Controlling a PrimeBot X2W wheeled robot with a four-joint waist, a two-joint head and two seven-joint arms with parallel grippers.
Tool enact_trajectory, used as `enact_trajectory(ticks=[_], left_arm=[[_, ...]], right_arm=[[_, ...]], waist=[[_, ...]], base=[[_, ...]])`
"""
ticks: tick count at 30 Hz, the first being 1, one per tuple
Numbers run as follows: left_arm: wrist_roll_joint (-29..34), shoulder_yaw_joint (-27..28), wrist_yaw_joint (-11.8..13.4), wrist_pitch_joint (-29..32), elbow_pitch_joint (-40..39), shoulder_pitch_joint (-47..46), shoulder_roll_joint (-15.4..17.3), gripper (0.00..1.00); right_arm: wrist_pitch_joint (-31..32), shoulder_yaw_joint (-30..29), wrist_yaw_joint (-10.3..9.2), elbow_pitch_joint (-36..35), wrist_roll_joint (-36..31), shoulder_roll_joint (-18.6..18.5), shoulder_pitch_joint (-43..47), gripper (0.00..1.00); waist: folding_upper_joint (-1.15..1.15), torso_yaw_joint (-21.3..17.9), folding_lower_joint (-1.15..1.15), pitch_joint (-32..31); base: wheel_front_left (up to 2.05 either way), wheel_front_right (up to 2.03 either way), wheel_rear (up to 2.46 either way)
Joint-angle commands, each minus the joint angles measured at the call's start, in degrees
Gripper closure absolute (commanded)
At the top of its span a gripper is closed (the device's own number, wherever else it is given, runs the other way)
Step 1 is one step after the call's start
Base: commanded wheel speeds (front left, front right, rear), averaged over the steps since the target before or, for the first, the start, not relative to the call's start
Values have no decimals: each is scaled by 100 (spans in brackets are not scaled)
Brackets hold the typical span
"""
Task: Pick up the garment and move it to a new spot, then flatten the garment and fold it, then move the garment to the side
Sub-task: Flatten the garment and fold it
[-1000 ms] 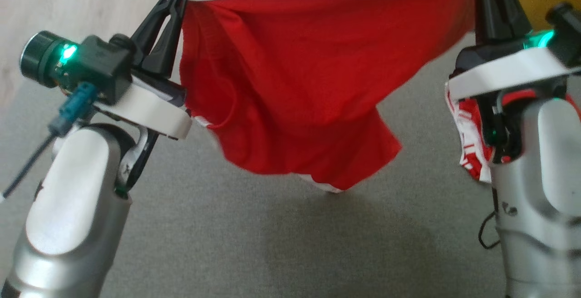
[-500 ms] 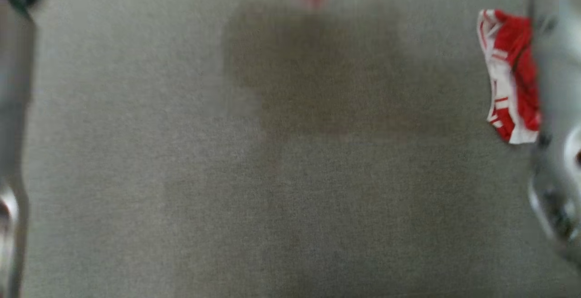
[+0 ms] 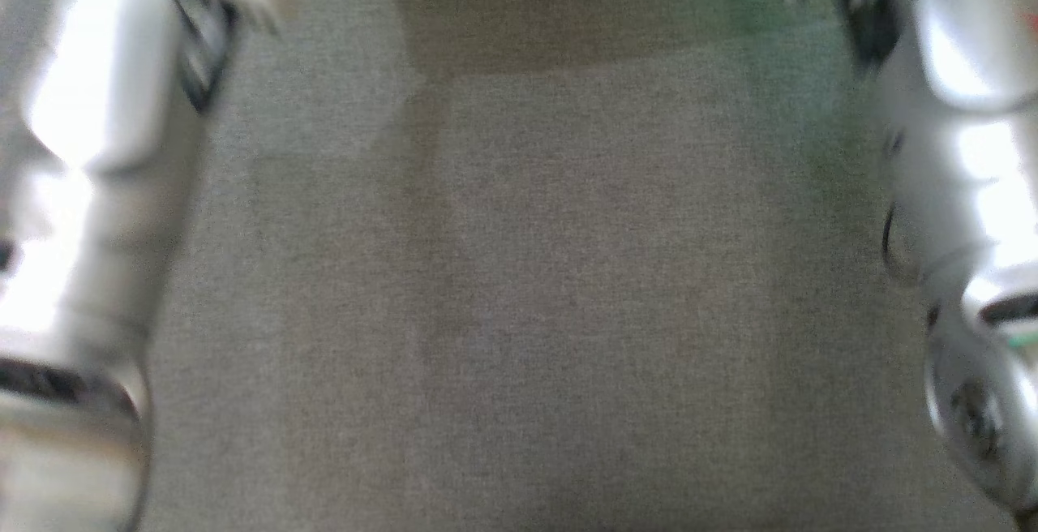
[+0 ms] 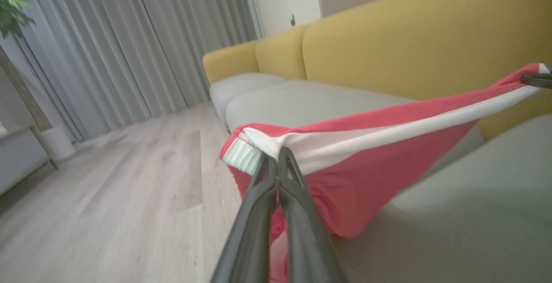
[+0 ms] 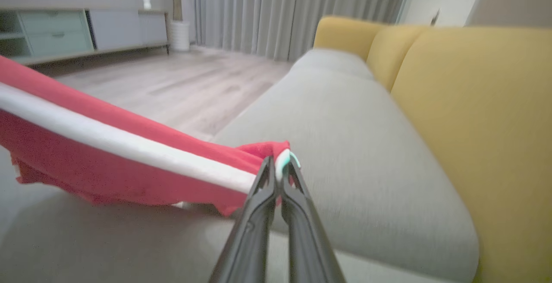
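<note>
Head cam has swung down vs a second ago. Then the garment filled the top of that view, strung between both grippers. Now it looks at grey seat (image 3: 568, 272), with a blurred left forearm (image 3: 89, 191) and right forearm (image 3: 965, 151) at the edges. That is a camera shift and a garment move. The grip looks the same as before.

Left gripper (image 4: 278, 155): fingers pressed together, pinching one top corner of the garment (image 4: 366, 162), right at the white ribbed bit.

Right gripper (image 5: 278, 162): fingers also pressed together, pinching the opposite top corner at the end of the white band.

The garment is red with a white band along the top edge. It is held up over the seat, and the band runs taut from one gripper to the other. The red body sags below that line. Its low edge hangs near the seat; I can't tell whether it touches.

Yellow backrest (image 4: 409, 45) is behind the garment. Wood floor (image 4: 129, 188) and grey curtain (image 4: 129, 37) lie beyond the sofa end.
</note>
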Motion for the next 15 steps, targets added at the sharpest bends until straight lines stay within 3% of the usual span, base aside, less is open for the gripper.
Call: enact_trajectory(ticks=[1, 8, 15], left_arm=[[-66, 37, 14, -61, -113, 38, 230, 100], [-349, -649, 13, -98, -348, 1509, 294, 100], [-295, -1005, 17, -99, -758, 2720, 436, 100]], right_arm=[[-48, 91, 37, -77, -10, 40, 46, 100], [58, 842, 37, 881, 319, -143, 736, 100], [304, 1675, 37, 1164, 939, -442, 1225, 100]], waist=[[0, 36, -1, -63], [0, 49, -1, -492], [0, -25, -1, -1025]], base=[[0, 0, 0], [0, 0, 0], [0, 0, 0]])
